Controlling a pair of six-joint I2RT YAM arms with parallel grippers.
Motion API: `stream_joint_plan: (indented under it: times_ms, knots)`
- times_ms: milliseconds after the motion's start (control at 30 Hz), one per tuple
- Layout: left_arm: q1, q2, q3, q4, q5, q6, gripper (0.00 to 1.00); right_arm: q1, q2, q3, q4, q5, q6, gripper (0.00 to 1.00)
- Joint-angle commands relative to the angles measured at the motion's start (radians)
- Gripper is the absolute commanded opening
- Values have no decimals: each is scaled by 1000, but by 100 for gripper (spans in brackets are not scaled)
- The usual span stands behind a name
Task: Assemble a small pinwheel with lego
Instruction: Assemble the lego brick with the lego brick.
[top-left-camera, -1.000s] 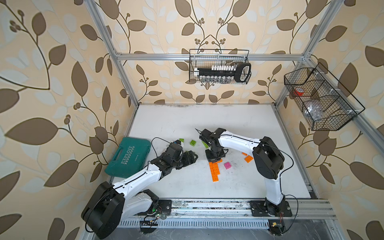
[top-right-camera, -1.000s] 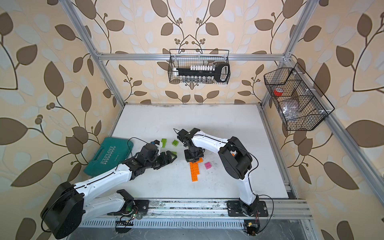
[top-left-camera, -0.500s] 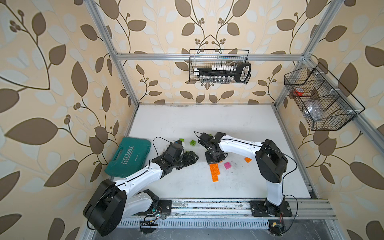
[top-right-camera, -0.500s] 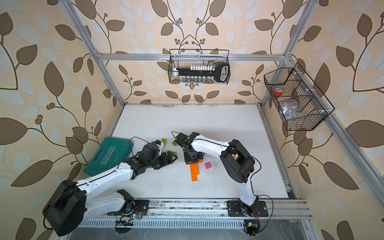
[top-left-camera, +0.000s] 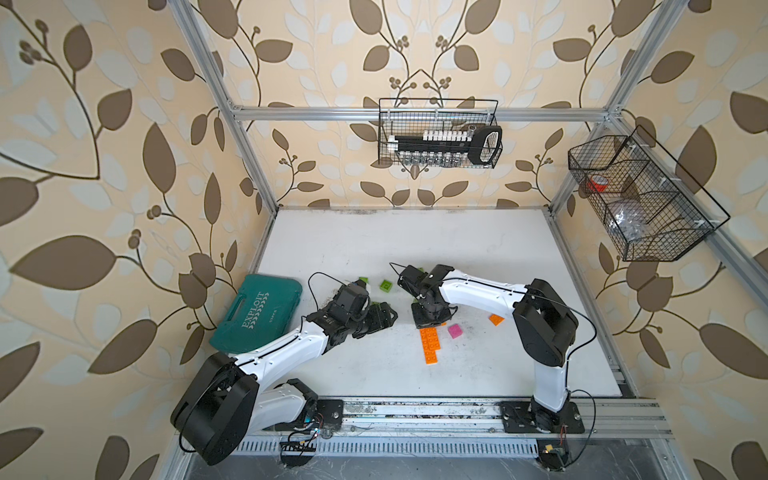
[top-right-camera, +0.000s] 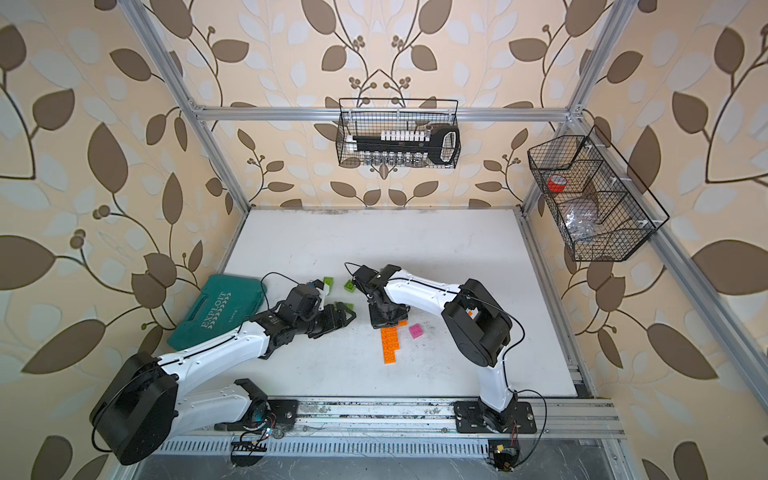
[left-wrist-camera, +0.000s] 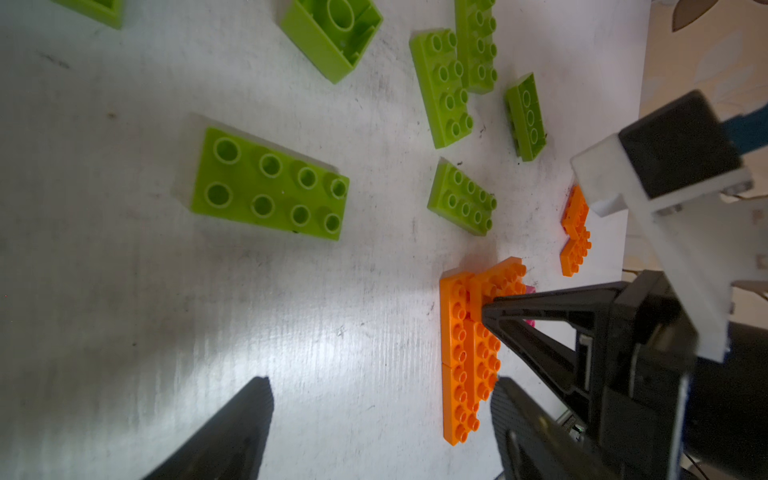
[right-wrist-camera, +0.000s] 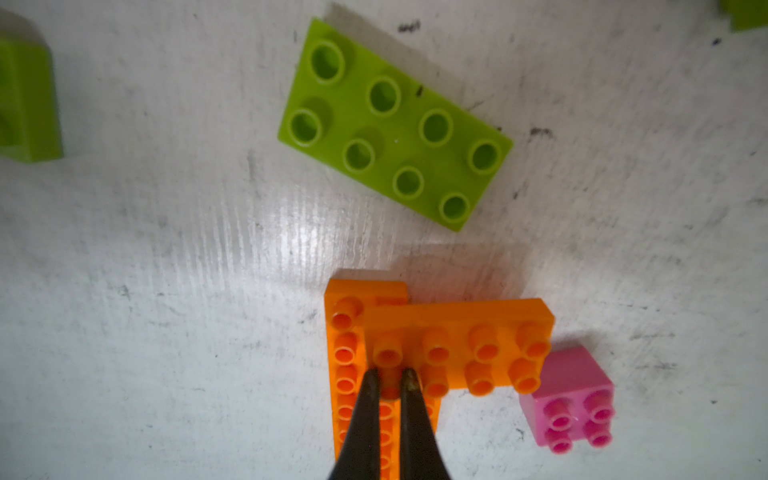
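An orange lego strip (top-left-camera: 430, 345) (top-right-camera: 390, 347) lies mid-table, with an orange brick (right-wrist-camera: 457, 336) set crosswise on its far end. My right gripper (right-wrist-camera: 390, 376) (top-left-camera: 430, 321) is shut, its tips down among the studs of that crosswise brick. A pink square brick (right-wrist-camera: 573, 399) (top-left-camera: 455, 331) sits against the brick's end. My left gripper (left-wrist-camera: 380, 399) (top-left-camera: 384, 318) hangs open and empty just left of the strip (left-wrist-camera: 469, 353). Lime-green bricks (left-wrist-camera: 270, 185) (left-wrist-camera: 442, 89) (left-wrist-camera: 463, 199) lie beyond it. One green oblong (right-wrist-camera: 395, 124) lies near the right gripper.
A teal tool case (top-left-camera: 257, 313) (top-right-camera: 216, 309) lies at the left edge beside the left arm. A small green square brick (top-left-camera: 386, 286) and another green one (top-left-camera: 364, 280) sit behind the grippers. A loose orange brick (top-left-camera: 496, 319) lies under the right arm. Wire baskets (top-left-camera: 440, 133) hang on the walls.
My right gripper has stayed at the far end of the orange strip and closed the last little bit. The left arm has barely moved and stays open.
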Motion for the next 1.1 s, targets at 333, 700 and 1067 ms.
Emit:
stream_joint_plan:
  times_ms: [333, 700, 1067]
  knots:
    - [5, 35, 63, -25, 24, 35, 85, -8, 108, -90, -9, -32, 49, 2]
    - [5, 55, 80, -34, 28, 41, 85, -7, 151, -44, -60, -13, 24, 2]
    - [5, 68, 80, -49, 20, 41, 85, -5, 142, -61, -25, -64, 25, 1]
